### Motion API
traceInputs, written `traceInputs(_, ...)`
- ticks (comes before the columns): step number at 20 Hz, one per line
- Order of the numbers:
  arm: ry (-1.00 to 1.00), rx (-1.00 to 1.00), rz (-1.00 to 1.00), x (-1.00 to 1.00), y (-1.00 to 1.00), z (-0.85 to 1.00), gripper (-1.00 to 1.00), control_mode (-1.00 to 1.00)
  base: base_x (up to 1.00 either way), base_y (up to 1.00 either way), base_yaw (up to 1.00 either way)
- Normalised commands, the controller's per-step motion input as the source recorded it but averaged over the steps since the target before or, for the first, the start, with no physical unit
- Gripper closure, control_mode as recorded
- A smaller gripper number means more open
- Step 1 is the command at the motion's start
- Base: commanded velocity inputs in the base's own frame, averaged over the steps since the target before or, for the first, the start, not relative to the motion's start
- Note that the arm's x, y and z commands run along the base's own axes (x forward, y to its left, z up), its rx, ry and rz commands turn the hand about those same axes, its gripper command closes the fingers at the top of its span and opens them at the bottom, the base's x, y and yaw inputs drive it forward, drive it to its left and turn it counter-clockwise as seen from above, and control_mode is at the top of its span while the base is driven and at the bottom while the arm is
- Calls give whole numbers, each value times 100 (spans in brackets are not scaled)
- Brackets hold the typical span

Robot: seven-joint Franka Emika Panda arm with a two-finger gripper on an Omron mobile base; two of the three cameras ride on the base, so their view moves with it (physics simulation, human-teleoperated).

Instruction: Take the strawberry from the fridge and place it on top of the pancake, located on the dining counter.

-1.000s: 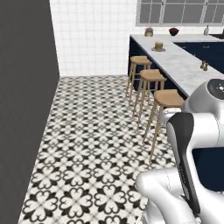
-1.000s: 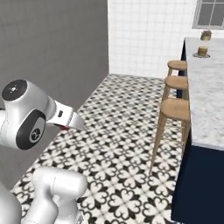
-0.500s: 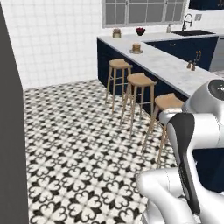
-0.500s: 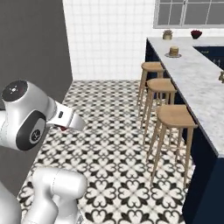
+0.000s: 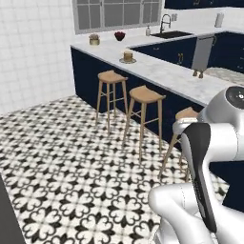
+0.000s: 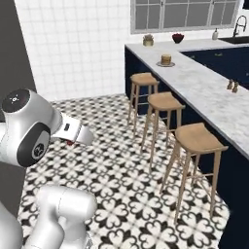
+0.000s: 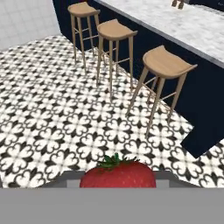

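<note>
Patterned floor (image 7: pixel 52 127) beside dining counter (image 5: pixel 162 71) | fingers (image 7: pixel 117 177) clamped on strawberry (image 7: pixel 118 175)

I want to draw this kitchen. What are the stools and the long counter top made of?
The stools look like wood: warm tan seats and legs with a matte finish. The dining counter top looks like polished marble or stone, white with grey veins, though the pictures can't settle real stone versus imitation. Its base looks like painted navy panels.
</note>
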Motion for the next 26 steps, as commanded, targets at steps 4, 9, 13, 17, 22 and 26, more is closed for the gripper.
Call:
traceInputs(4, 0, 0, 0, 0, 0, 0, 100, 100, 100, 100, -46)
traceInputs(9, 0, 0, 0, 0, 0, 0, 100, 100, 100, 100, -48)
traceInputs(13, 0, 0, 0, 0, 0, 0, 100, 100, 100, 100, -49)
traceInputs(17, 0, 0, 0, 0, 0, 0, 100, 100, 100, 97, -49)
traceInputs(22, 0, 0, 0, 0, 0, 0, 100, 100, 100, 100, -46)
traceInputs(26, 0, 0, 0, 0, 0, 0, 100, 100, 100, 100, -44)
